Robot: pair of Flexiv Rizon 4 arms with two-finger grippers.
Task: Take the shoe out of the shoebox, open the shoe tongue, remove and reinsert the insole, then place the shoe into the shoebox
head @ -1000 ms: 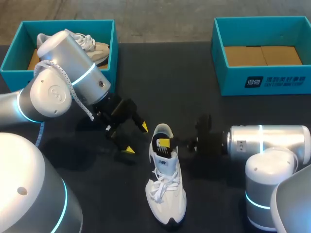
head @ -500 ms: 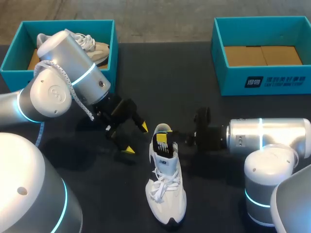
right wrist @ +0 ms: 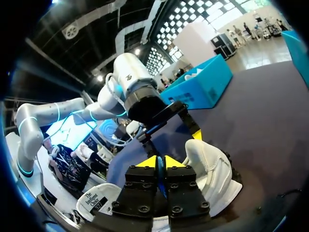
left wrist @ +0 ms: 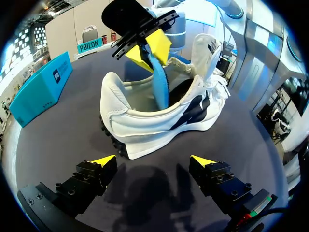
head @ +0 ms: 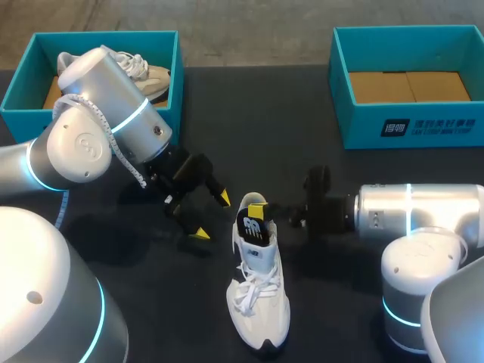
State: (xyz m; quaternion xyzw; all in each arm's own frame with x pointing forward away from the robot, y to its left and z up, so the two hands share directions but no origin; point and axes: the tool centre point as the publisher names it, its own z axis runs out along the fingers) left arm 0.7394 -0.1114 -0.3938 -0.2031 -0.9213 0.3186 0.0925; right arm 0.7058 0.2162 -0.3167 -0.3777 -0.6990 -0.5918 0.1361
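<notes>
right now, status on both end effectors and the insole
Left end effector open, by the heel of the shoe, not touching. Right end effector shut on the insole, partly out of the shoe. Shoe upright on the table.

Lighting's pretty even from overhead, just soft shadows on the dark table (head: 265, 113) under the left arm (head: 113, 98) and beside the shoe (head: 257, 295), plus some shine on that arm's silver shell.
</notes>
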